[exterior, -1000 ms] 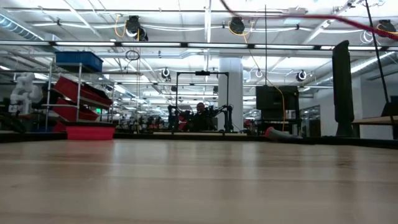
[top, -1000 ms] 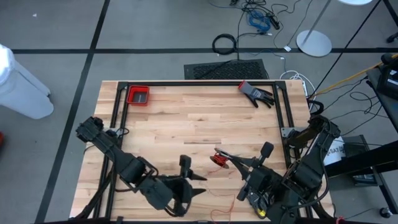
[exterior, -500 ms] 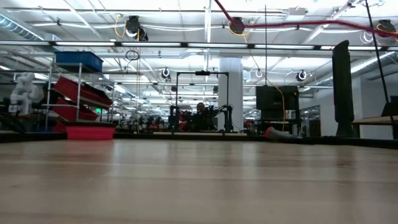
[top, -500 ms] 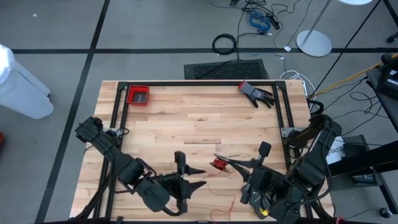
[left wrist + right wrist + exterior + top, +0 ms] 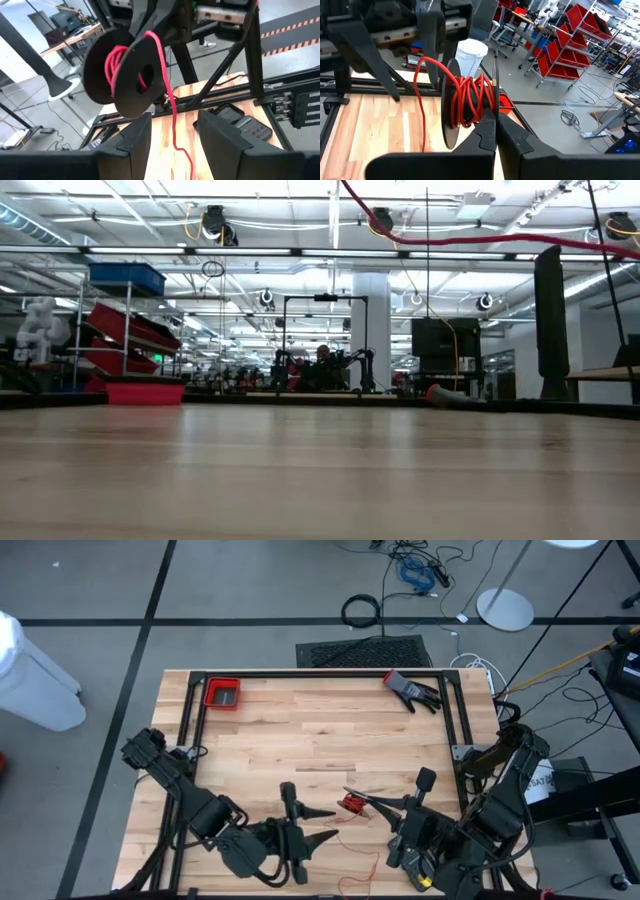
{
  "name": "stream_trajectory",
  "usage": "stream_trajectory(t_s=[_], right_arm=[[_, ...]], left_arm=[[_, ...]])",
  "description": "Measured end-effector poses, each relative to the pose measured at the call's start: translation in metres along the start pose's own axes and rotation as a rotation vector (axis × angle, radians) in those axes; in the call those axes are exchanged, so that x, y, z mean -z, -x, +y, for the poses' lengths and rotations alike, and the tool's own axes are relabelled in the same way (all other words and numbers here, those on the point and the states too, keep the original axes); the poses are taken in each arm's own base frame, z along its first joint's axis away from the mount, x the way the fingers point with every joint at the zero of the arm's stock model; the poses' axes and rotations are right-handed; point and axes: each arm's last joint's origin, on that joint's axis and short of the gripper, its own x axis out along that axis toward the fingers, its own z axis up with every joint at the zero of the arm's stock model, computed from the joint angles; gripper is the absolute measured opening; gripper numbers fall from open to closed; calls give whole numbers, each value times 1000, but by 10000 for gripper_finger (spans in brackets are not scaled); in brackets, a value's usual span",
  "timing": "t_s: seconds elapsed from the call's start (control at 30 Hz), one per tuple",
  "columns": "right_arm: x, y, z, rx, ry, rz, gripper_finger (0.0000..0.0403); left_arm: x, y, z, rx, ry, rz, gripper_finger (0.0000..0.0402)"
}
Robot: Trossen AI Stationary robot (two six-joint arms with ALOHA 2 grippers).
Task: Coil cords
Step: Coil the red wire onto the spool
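- High view: the right gripper [image 5: 352,802] sat near the front edge of the table [image 5: 320,730], its 2 fingers clenched on a small black spool [image 5: 349,804] wound with red cord [image 5: 345,840]. The loose end of the cord trailed across the wood toward the front edge. The left gripper [image 5: 322,825] lay just beside the spool, jaws parted and grasping nothing. A red bin [image 5: 222,693] and a black glove [image 5: 412,690] lay well apart, at the far corners.
- Low view: neither gripper showed. Only a length of the red cord [image 5: 440,238] crossed the top of the picture, high above the table [image 5: 320,470], which told that the spool was held up off the wood, something the top-down view could not settle.
- Left wrist view: the spool [image 5: 131,72] faced the camera flat-on, 1 disc with a dark hole, the cord [image 5: 170,105] dropping limp from its rim between the spread fingers [image 5: 127,145].
- Right wrist view: the fingers [image 5: 487,132] pinched the spool [image 5: 465,102] by its edge; here the uneven turns of the cord [image 5: 420,100] on the hub were plain.
- Handling, as a judgement: the cord looked light, soft and slack, likely to slip off the rim or snag. It was best taken on the free strand just below the spool, keeping gentle tension.
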Motion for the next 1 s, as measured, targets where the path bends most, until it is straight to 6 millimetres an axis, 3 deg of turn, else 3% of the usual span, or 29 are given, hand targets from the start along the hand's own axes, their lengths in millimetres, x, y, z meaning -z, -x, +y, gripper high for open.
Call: stream_trajectory(t_s=[0.33, 0.7, 0.83, 1.0], right_arm=[[0, 0, 0, 0, 0, 0, 0], [0, 0, 0, -3, 2, 1, 0], [0, 0, 1, -33, 2, 15, 0], [1, 0, 2, -59, 9, 27, 0]], left_arm=[[1, -5, 4, -6, -7, 8, 150], [3, -4, 6, -113, -77, 34, 9], [3, 2, 4, -226, -133, 57, 8], [2, 9, -1, -238, -165, 57, 3]])
